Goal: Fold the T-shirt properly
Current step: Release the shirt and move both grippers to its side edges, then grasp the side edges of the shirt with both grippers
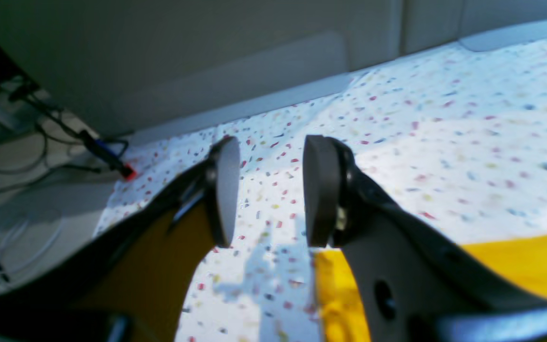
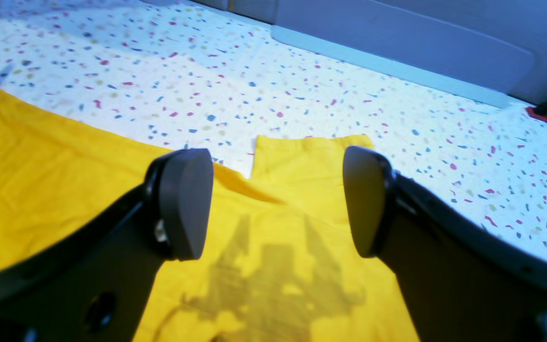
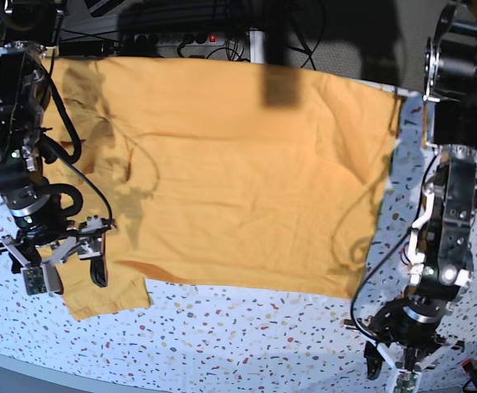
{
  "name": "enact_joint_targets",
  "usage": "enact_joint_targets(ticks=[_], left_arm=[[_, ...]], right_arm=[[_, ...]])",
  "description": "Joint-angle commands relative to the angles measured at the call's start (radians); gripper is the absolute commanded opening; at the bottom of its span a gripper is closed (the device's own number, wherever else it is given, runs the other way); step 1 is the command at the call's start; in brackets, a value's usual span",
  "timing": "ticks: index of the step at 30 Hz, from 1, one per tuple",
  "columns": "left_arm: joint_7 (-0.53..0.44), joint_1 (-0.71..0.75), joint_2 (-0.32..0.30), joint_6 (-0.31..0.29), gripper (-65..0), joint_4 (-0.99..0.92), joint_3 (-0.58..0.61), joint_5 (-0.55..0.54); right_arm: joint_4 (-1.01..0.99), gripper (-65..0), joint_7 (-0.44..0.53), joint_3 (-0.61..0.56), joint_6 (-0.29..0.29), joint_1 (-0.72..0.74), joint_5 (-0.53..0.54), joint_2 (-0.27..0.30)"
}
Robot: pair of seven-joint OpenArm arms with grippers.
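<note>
The right tool point(image 2: 276, 202) hangs with its two dark pads point(image 2: 185, 202) spread wide and nothing between them; it hovers over the T-shirt point(image 2: 64, 190) without touching it. Its shadow falls on the yellow cloth just below, and past its tips a short sleeve point(image 2: 311, 156) lies flat, ending on the speckled tabletop point(image 2: 302, 80).

The left tool point(image 1: 271, 190) stands partly open, with a clear gap between its pads point(image 1: 321, 190) and nothing held. It is above bare tabletop point(image 1: 468, 133), with the T-shirt's edge point(image 1: 530, 261) beside and beneath it at the lower right of the wrist view. Loose cables point(image 1: 41, 142) lie beyond the tabletop's edge on the left.

From the base view, the T-shirt point(image 3: 238, 172) lies spread out, plain side up, across most of the tabletop point(image 3: 246, 336). The right tool point(image 3: 62, 258) sits over the sleeve at the cloth's lower left corner, and the left tool point(image 3: 402, 364) sits off the cloth, near the lower right corner.
</note>
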Motion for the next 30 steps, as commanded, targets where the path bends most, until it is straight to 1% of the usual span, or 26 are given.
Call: enact_joint_targets(ticks=[1, 3, 6, 9, 12, 13, 14, 16, 18, 22, 24, 28, 30], left_arm=[[-0.039, -0.069, -0.003, -0.018, -43.3, -0.069, -0.005, -0.006], [-0.060, -0.154, -0.003, -0.066, -43.4, -0.278, -0.005, -0.060], [-0.093, -0.285, -0.001, -0.156, -43.3, -0.636, -0.005, -0.155], [-0.148, -0.390, -0.002, -0.261, -43.3, -0.966, -0.005, -0.301], [-0.171, -0.441, -0.001, -0.367, -43.0, -1.178, -0.006, -0.461], [-0.170, -0.443, -0.001, -0.394, -42.1, -1.215, -0.005, -0.498], [-0.168, -0.441, -0.001, -0.407, -40.8, -1.241, -0.005, -0.521], [-0.167, -0.423, -0.001, -0.407, -38.5, -1.263, -0.005, -0.545], [-0.177, -0.391, 0.001, -0.407, -38.1, -1.263, -0.005, -0.550], [-0.235, -0.320, 0.017, -0.407, -38.1, -1.263, -0.006, -0.551], [-0.273, -0.285, 0.030, -0.407, -38.1, -1.262, -0.006, -0.548], [-0.361, -0.248, 0.060, -0.407, -37.9, -1.260, -0.006, -0.540], [-0.370, -0.241, 0.075, -0.407, -37.9, -1.253, -0.006, -0.519]], right_arm=[[0.018, -22.9, 0.015, 0.007, -0.006, 0.019, 0.021, 0.014], [0.018, -22.9, -0.010, 0.007, -0.006, 0.019, 0.024, 0.014], [0.018, -22.9, -0.040, 0.007, -0.006, 0.019, 0.024, 0.014], [0.018, -22.9, -0.066, 0.007, -0.005, 0.018, 0.024, 0.014], [0.018, -22.9, -0.084, 0.007, -0.005, 0.019, 0.028, 0.011], [0.018, -22.9, -0.089, 0.007, -0.005, 0.018, 0.028, 0.008], [0.018, -22.9, -0.093, 0.007, -0.005, 0.018, 0.029, 0.005], [0.018, -22.9, -0.105, 0.007, -0.005, 0.018, 0.028, -0.010], [0.018, -22.9, -0.127, 0.007, -0.005, 0.018, 0.028, -0.029], [0.018, -22.9, -0.157, 0.007, -0.001, 0.016, 0.029, -0.061], [0.018, -22.9, -0.175, 0.007, 0.003, 0.016, 0.054, -0.074], [0.018, -22.9, -0.197, 0.007, 0.038, 0.016, 0.130, -0.091], [0.018, -22.9, -0.205, 0.007, 0.065, 0.016, 0.132, -0.105]])
